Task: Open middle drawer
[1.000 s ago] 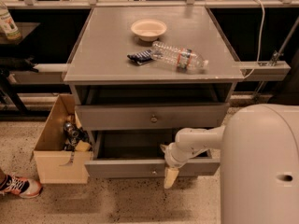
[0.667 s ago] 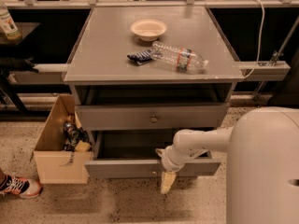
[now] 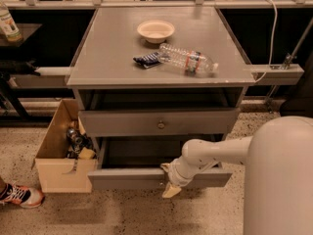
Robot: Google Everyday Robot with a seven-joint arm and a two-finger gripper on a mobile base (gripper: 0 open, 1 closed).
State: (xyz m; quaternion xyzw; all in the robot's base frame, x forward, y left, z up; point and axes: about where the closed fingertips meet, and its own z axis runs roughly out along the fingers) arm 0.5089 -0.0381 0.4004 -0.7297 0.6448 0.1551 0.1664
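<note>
The middle drawer (image 3: 122, 178) is a grey drawer with a low front panel. It stands pulled well out of the grey cabinet (image 3: 98, 58), and its dark inside (image 3: 142, 153) shows. My gripper (image 3: 170, 184) is at the centre of the drawer's front panel, on the end of my white arm (image 3: 215, 153), which reaches in from the right. The drawer's knob shows just left of the gripper. Above it, another grey drawer (image 3: 117, 123) with a round metal knob (image 3: 161, 125) stands slightly out. Any drawer below is hidden.
On the cabinet top lie a white bowl (image 3: 155, 31), a clear plastic bottle (image 3: 188, 60) and a dark snack bag (image 3: 146, 59). A cardboard box (image 3: 61, 173) with several items stands on the floor at the left. A person's shoe (image 3: 17, 195) is at the lower left.
My gripper has moved slightly left and toward the camera. The drawer front has come a little farther out with it.
</note>
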